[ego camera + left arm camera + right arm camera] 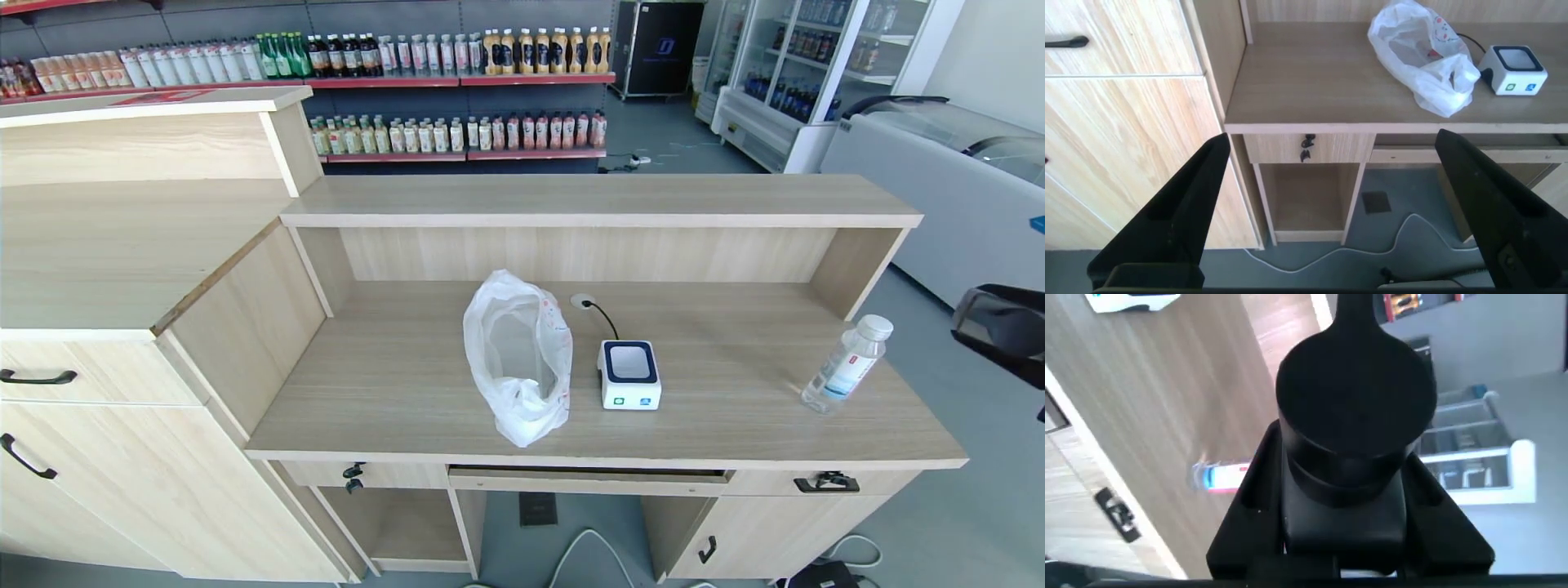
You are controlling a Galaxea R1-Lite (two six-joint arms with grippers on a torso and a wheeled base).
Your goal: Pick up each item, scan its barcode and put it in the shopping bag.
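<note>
Beyond the left claw (1331, 137), spread wide and holding nothing, a white bag (1422, 57) gapes open beside the scanner (1512, 69); bottle (843, 365) label unreadable.

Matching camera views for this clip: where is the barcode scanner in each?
Head view: scanner on the counter, right of the shopping bag.
Left wrist view: scanner just beyond the bag.
Right wrist view: scanner clipped at the edge, along the counter from the water bottle.
Shared landmark: the wooden counter.

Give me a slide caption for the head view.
Shopping bag, scanner and water bottle on the wooden checkout counter.
</note>
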